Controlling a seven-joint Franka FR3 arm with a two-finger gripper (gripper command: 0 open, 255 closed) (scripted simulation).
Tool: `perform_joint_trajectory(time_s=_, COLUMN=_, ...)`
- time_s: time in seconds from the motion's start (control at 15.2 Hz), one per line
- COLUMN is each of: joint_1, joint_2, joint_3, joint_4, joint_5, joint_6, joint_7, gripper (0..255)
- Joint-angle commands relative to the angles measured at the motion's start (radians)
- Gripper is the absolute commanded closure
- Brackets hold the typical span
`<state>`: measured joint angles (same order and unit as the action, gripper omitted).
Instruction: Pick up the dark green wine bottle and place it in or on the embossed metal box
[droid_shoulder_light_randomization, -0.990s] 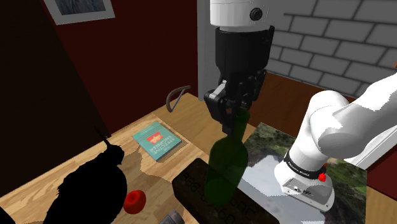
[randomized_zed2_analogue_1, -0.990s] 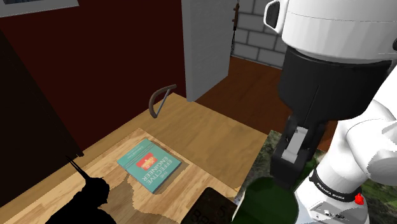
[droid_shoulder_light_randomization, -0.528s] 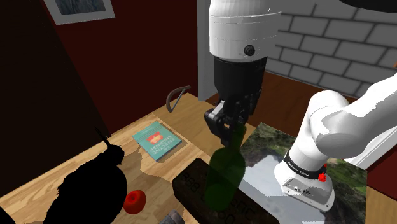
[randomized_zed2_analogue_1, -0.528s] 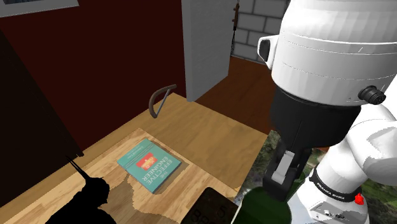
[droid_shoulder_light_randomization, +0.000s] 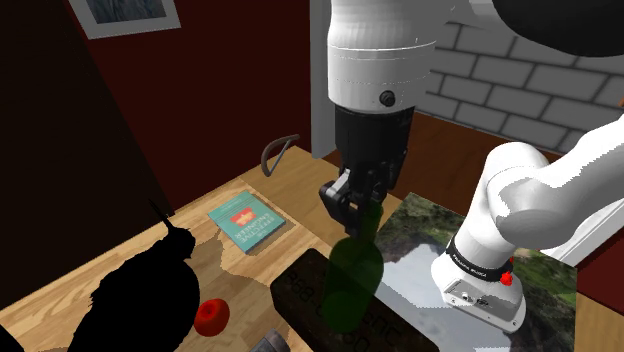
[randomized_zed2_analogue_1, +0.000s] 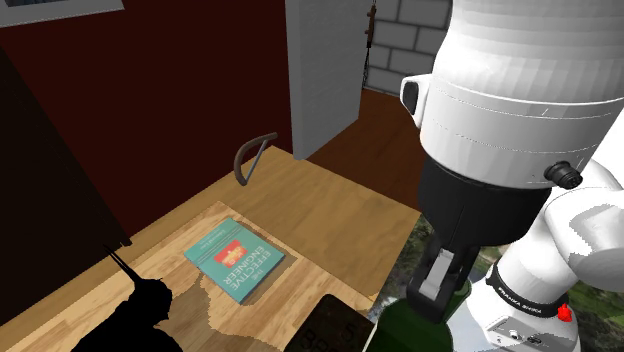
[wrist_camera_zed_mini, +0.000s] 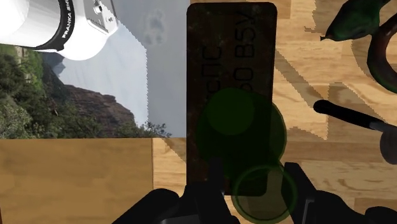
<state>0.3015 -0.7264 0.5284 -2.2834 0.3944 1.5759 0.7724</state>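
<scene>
The dark green wine bottle (droid_shoulder_light_randomization: 352, 280) hangs upright, and my gripper (droid_shoulder_light_randomization: 358, 214) is shut on its neck from above. Its body is over the middle of the dark embossed box (droid_shoulder_light_randomization: 296, 292), which lies flat on the wooden table (droid_shoulder_light_randomization: 300, 205); I cannot tell whether the two touch. In the wrist view I look straight down the bottle (wrist_camera_zed_mini: 240, 130), with its mouth between my fingers (wrist_camera_zed_mini: 215, 183) and the box (wrist_camera_zed_mini: 230, 57) with raised lettering beneath it. In the second exterior view the bottle's shoulder (randomized_zed2_analogue_1: 400, 328) shows under the gripper (randomized_zed2_analogue_1: 438, 290), beside a corner of the box (randomized_zed2_analogue_1: 325, 325).
A teal book (droid_shoulder_light_randomization: 245, 222) lies to the shoulder view's left of the box. A red fruit (droid_shoulder_light_randomization: 211, 317) and a large black shape (droid_shoulder_light_randomization: 140, 290) are nearer the front. A curved metal piece (droid_shoulder_light_randomization: 278, 152) stands at the table's far edge. The arm's base (droid_shoulder_light_randomization: 485, 285) rests on a landscape-printed mat (droid_shoulder_light_randomization: 420, 225).
The arm has come down, lowering the bottle closer to the box. The grip on the neck is unchanged.
</scene>
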Motion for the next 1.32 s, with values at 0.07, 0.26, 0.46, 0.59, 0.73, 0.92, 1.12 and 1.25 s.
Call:
perform_joint_trajectory(time_s=0.07, joint_1=0.001, joint_2=0.001, joint_3=0.001, joint_4=-0.003, joint_5=0.0, joint_6=-0.002, joint_7=0.0, gripper=255)
perform_joint_trajectory(time_s=0.26, joint_1=0.001, joint_2=0.001, joint_3=0.001, joint_4=-0.004, joint_5=0.0, joint_6=-0.001, joint_7=0.0, gripper=0)
perform_joint_trajectory(time_s=0.46, joint_1=0.001, joint_2=0.001, joint_3=0.001, joint_4=-0.003, joint_5=0.0, joint_6=-0.002, joint_7=0.0, gripper=0)
perform_joint_trajectory(time_s=0.59, joint_1=-0.008, joint_2=0.018, joint_3=-0.015, joint_4=0.072, joint_5=-0.017, joint_6=-0.06, joint_7=0.007, gripper=0)
perform_joint_trajectory(time_s=0.73, joint_1=-0.016, joint_2=0.038, joint_3=-0.028, joint_4=0.142, joint_5=-0.031, joint_6=-0.112, joint_7=0.014, gripper=0)
perform_joint_trajectory(time_s=0.92, joint_1=-0.016, joint_2=0.038, joint_3=-0.028, joint_4=0.142, joint_5=-0.031, joint_6=-0.112, joint_7=0.014, gripper=0)
perform_joint_trajectory(time_s=1.12, joint_1=-0.016, joint_2=0.038, joint_3=-0.028, joint_4=0.142, joint_5=-0.031, joint_6=-0.112, joint_7=0.014, gripper=0)
perform_joint_trajectory(time_s=1.25, joint_1=-0.016, joint_2=0.038, joint_3=-0.028, joint_4=0.142, joint_5=-0.031, joint_6=-0.112, joint_7=0.014, gripper=0)
